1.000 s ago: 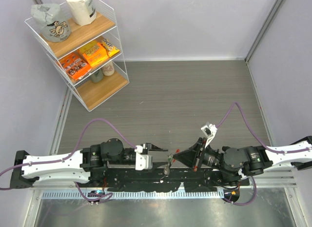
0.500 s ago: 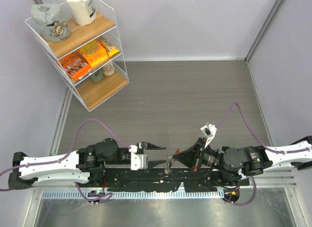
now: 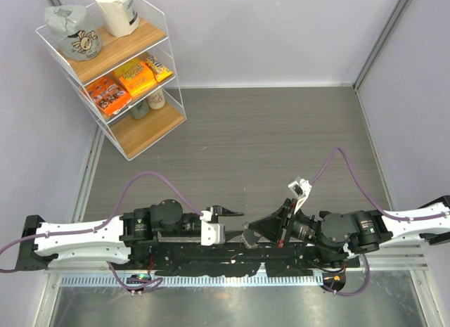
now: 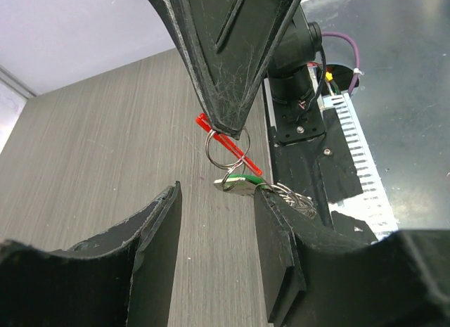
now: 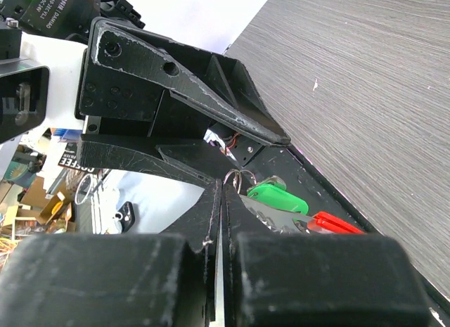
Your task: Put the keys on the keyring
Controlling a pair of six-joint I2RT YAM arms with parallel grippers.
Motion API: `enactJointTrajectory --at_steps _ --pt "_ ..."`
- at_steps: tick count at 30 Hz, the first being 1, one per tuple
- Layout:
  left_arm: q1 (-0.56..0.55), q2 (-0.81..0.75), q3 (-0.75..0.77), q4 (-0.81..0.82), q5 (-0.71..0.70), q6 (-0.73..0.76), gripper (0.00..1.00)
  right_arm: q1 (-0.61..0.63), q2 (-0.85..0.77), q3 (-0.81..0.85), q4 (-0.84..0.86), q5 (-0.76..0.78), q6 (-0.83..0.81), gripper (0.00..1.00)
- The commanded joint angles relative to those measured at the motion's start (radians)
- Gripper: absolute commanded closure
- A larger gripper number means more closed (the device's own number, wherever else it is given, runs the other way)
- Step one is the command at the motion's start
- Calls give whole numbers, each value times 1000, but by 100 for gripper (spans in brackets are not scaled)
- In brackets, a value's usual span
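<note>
My right gripper point(image 3: 250, 234) is shut on the keyring point(image 4: 226, 151), a silver split ring with a red bar across it, and holds it above the table's near edge. The green key point(image 4: 243, 184) hangs from the ring, with silvery key blades point(image 4: 295, 200) beside it. In the right wrist view the ring point(image 5: 239, 178), green key point(image 5: 278, 198) and red bar point(image 5: 337, 223) sit just past my closed fingertips point(image 5: 223, 193). My left gripper point(image 4: 214, 257) is open and empty, its jaws just short of the hanging green key. I cannot make out the black key.
A wire shelf rack point(image 3: 112, 67) with snack packs and bags stands at the back left. The black mounting rail point(image 3: 232, 260) runs under both grippers at the near edge. Purple cables point(image 3: 344, 165) loop off both arms.
My left gripper pulled back to the left, then came right again towards the keyring. The right gripper kept hold of the ring and barely shifted.
</note>
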Motion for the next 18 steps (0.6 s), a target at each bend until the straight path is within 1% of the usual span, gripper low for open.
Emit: enactJointTrajectory --at_steps 1,9,16,18 --pt "-4 2 36 57 23 8 49 4 -10 42 67 11 -2 95" --pt "-4 11 29 90 67 -13 51 4 -7 34 73 11 -3 94" --pt "-4 34 39 94 89 -16 60 4 -9 31 81 4 0 95" --pt "-4 40 44 88 90 -15 67 4 -10 29 82 6 0 95"
